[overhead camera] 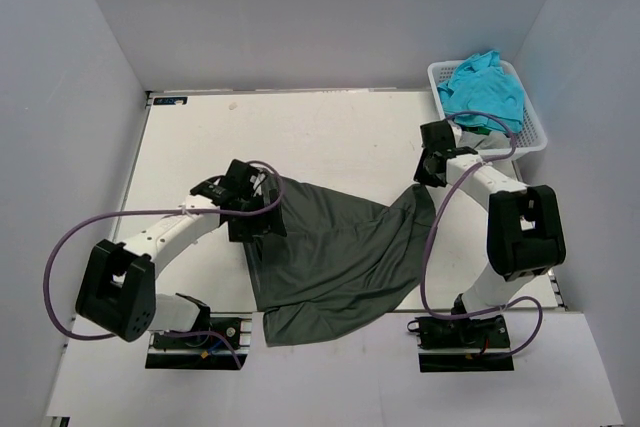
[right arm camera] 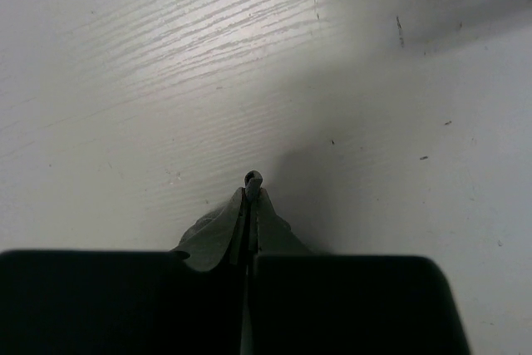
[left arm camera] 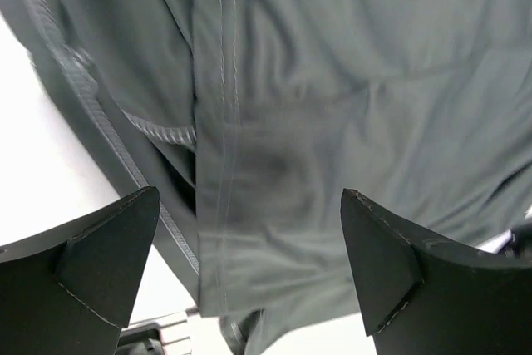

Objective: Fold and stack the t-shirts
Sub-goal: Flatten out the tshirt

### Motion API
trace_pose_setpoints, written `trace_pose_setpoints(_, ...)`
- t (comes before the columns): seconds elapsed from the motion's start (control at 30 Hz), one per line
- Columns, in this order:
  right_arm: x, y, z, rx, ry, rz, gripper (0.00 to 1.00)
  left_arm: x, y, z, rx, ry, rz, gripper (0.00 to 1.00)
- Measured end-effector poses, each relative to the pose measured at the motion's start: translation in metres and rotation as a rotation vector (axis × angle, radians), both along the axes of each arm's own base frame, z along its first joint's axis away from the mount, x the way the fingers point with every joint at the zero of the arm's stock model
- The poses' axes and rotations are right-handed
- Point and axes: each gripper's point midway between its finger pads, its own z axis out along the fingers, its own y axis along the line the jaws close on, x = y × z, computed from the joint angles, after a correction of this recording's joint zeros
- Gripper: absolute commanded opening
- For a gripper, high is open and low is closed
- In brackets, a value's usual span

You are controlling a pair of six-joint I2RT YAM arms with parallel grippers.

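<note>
The dark charcoal-grey t-shirt (overhead camera: 340, 257) lies spread and creased on the white table between the arms. My left gripper (overhead camera: 250, 205) is open over the shirt's left upper edge. In the left wrist view its jaws (left arm camera: 249, 195) stand wide apart with the grey cloth (left arm camera: 332, 81) and a hem beyond them, nothing pinched. My right gripper (overhead camera: 432, 171) is shut on the shirt's right upper corner. The right wrist view shows a small fold of grey cloth (right arm camera: 253, 179) poking out between the closed fingertips (right arm camera: 253, 199). Turquoise-blue t-shirts (overhead camera: 485, 90) lie bunched in the basket.
The white lattice basket (overhead camera: 532, 137) stands at the table's far right corner. Grey walls close in the back and both sides. Bare table (overhead camera: 300, 132) shows behind the shirt and below the right gripper (right arm camera: 166, 81). Purple cables loop from both arms.
</note>
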Motion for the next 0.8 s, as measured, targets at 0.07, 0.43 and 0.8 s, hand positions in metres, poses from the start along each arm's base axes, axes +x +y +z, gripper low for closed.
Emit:
trace_pose_setpoints(0.07, -0.003, -0.001, -0.001, 0.003, 0.003, -0.001, 0.00, -0.011, -0.004, -0.007, -0.034, 0.032, -0.011, 1.00)
trace_pose_setpoints(0.43, -0.011, -0.003, 0.009, 0.030, -0.016, -0.001, 0.00, -0.025, -0.010, -0.034, -0.108, 0.040, -0.017, 1.00)
trace_pose_setpoints(0.8, -0.015, -0.001, 0.011, 0.050, -0.019, 0.009, 0.00, -0.008, -0.022, -0.027, -0.153, -0.014, -0.038, 0.91)
